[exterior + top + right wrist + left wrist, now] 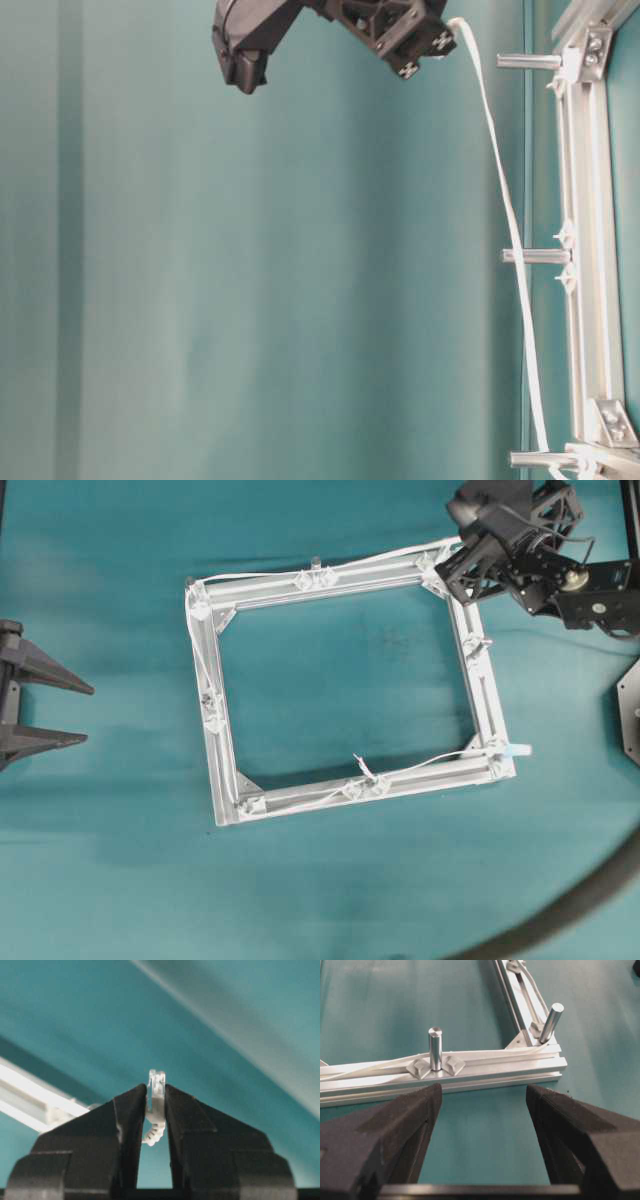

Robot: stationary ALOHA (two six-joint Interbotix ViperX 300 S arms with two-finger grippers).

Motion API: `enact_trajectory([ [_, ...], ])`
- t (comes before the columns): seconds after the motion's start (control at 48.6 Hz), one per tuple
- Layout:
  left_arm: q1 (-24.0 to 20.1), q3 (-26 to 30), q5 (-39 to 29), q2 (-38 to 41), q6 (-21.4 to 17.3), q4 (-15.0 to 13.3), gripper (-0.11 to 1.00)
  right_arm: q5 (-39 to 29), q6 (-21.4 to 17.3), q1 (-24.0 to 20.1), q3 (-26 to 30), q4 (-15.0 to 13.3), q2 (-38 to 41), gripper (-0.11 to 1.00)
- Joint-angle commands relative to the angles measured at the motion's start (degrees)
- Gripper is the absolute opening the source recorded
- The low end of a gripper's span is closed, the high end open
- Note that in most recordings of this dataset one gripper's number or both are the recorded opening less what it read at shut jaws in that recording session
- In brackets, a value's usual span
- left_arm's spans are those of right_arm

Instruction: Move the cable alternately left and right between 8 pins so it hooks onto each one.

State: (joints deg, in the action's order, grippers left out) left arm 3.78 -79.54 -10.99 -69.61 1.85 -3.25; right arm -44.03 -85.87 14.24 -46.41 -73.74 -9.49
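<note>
overhead exterior view: the cable point(330, 792) already runs round most of the square frame point(225, 770). i read it from the light blue tip point(517, 750) at the near right corner, along the bottom rail, up the left side, across the top rail to the far right corner. which side of each pin it passes is too small to tell here. left wrist view shows it lying along a rail past two pins point(435, 1049), seemingly touching them. my right gripper point(156, 1110) is pinching the clear plug end point(156, 1091), held above the desk point(330, 900) at that far right corner; the table-level view shows the cable rising off the frame to it. my left gripper point(482, 1105) is spread wide, holding nothing, parked left of the frame. judgement: mostly done, with the right side pin point(473, 645) and maybe the corner pin still to hook.
</note>
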Motion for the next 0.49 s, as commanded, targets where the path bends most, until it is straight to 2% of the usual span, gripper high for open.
enact_trajectory([
  [0.0, 0.3, 0.6, 0.5, 0.4, 0.3, 0.0, 0.72, -0.6, -0.1, 0.5, -0.4, -5.2, -0.4, 0.14],
  [0.206, 0.3, 0.6, 0.5, 0.4, 0.3, 0.1, 0.72, -0.4, -1.8, 2.3, -2.3, -14.5, 0.7, 0.14],
  [0.247, 0.3, 0.6, 0.5, 0.4, 0.3, 0.1, 0.72, -0.4, -3.4, 2.9, -2.6, -17.2, 1.2, 0.14],
  [0.35, 0.3, 0.6, 0.5, 0.4, 0.3, 0.1, 0.72, 0.8, -7.9, 3.9, -3.3, -22.0, 2.0, 0.14],
  [0.473, 0.3, 0.6, 0.5, 0.4, 0.3, 0.1, 0.72, 4.8, -14.2, 5.3, -4.7, -25.3, 3.1, 0.14],
])
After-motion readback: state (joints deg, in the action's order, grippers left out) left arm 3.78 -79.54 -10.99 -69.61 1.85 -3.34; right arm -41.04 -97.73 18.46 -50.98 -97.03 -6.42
